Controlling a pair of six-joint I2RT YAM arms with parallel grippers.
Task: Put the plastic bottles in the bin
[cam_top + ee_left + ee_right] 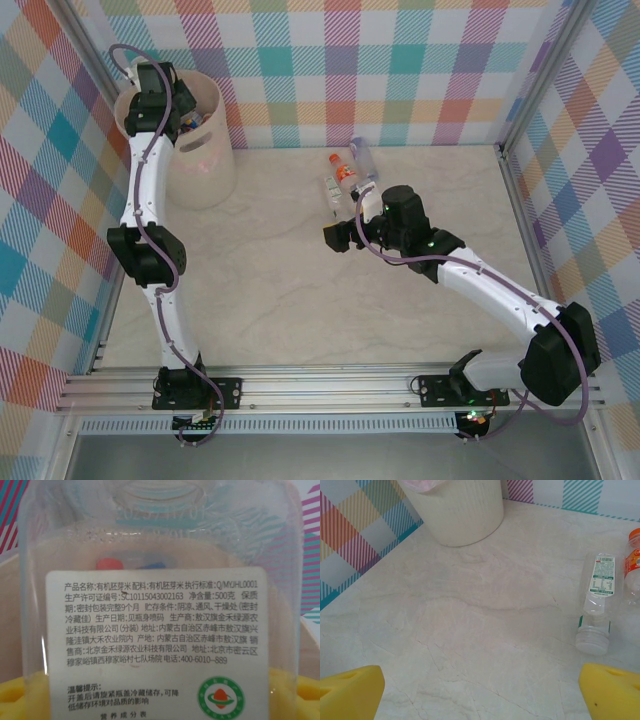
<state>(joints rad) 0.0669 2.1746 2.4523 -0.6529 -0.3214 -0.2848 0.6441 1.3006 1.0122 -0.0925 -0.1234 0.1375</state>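
Observation:
My left gripper (pixel 160 95) hangs over the cream-white bin (pixel 205 160) at the back left, opening to release a clear plastic bottle (pixel 155 620) with a white printed label. That bottle stands between the yellow pads (pixel 20 700). Coloured bottles (pixel 190 122) lie inside the bin. On the table at the back lie three more bottles: one with an orange cap (pixel 341 170), one with a pale label (pixel 364 156) and one with a green-white label (pixel 332 192). My right gripper (pixel 335 238) hovers open just short of them, with bare table between its pads (pixel 482 690). The green-label bottle (pixel 596 605) lies ahead to the right.
Checked walls close off the back and both sides. The bin (pixel 465 515) stands in the far left corner by the wall. An aluminium rail (pixel 330 385) runs along the near edge, where both arm bases sit.

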